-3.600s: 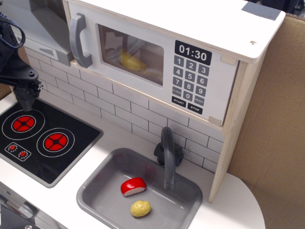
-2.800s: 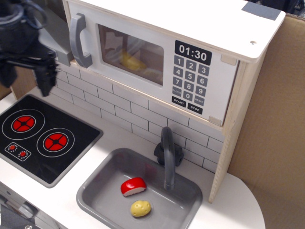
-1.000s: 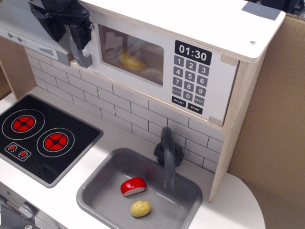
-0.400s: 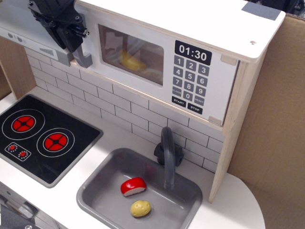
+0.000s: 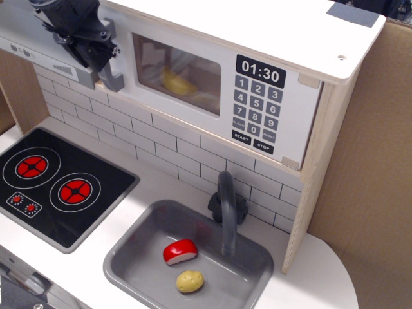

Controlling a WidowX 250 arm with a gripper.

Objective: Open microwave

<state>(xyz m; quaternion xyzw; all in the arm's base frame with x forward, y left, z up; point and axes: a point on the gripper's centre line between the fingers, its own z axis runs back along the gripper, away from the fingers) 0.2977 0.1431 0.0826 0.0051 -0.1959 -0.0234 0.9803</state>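
The white toy microwave (image 5: 226,90) sits at the top of the play kitchen with its door closed. It has a clear window with a yellow toy food (image 5: 177,82) behind it, a black clock display (image 5: 261,72) and a keypad. Its grey vertical handle (image 5: 113,80) is at the door's left edge; its upper and lower ends show. My black gripper (image 5: 95,53) covers the middle of the handle, and its fingers appear closed around it.
A grey range hood (image 5: 29,35) is left of the microwave, right behind my gripper. Below are a black stove (image 5: 58,187), a grey sink (image 5: 129,257) with a faucet (image 5: 225,212), a red toy (image 5: 179,252) and a potato (image 5: 190,280). Cardboard (image 5: 367,193) stands on the right.
My gripper moved from above the stove to the microwave handle, straddled it, then closed on it. The door has not visibly moved.
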